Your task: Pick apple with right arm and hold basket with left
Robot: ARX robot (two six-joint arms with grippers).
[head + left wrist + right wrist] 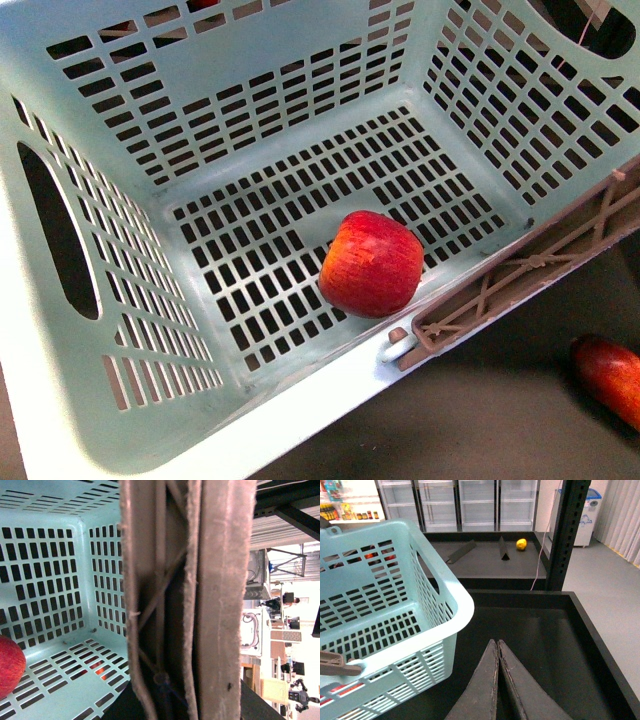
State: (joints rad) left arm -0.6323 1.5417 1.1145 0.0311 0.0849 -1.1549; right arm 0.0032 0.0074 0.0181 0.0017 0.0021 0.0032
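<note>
Your round red apple with the yellowish patch (pixel 371 263) sat inside the large pale mint-green plastic basket with slotted walls (pixel 300 412), resting on the slotted floor close against the near wall, and nothing was touching it from above. The basket stood tilted in the front view, its open top turned towards the camera, and neither arm showed there. Along the rim at the right lay the brown ribbed swing handle (pixel 520 265), folded down against the edge. Outside the basket, on the dark bench (pixel 480 420) well clear of the apple, lay an elongated red-orange fruit (pixel 610 378), partly cut off by the frame. Your right pincer (pixel 496 647) was out of the basket, beside its outer corner and above the dark bench; its two dark fingers were pressed together along their length with nothing between them, so it was clenched and empty. Behind it stood a black upright post (pixel 566 535), and a small yellow fruit (pixel 521 543) lay far back on another dark surface. In the left wrist view the brown handle filled the middle of the picture at very close range, with the basket interior and an edge of the apple off to one side. From that view, I couldn't tell whether your left pincer was clenched on the handle or released.
</note>
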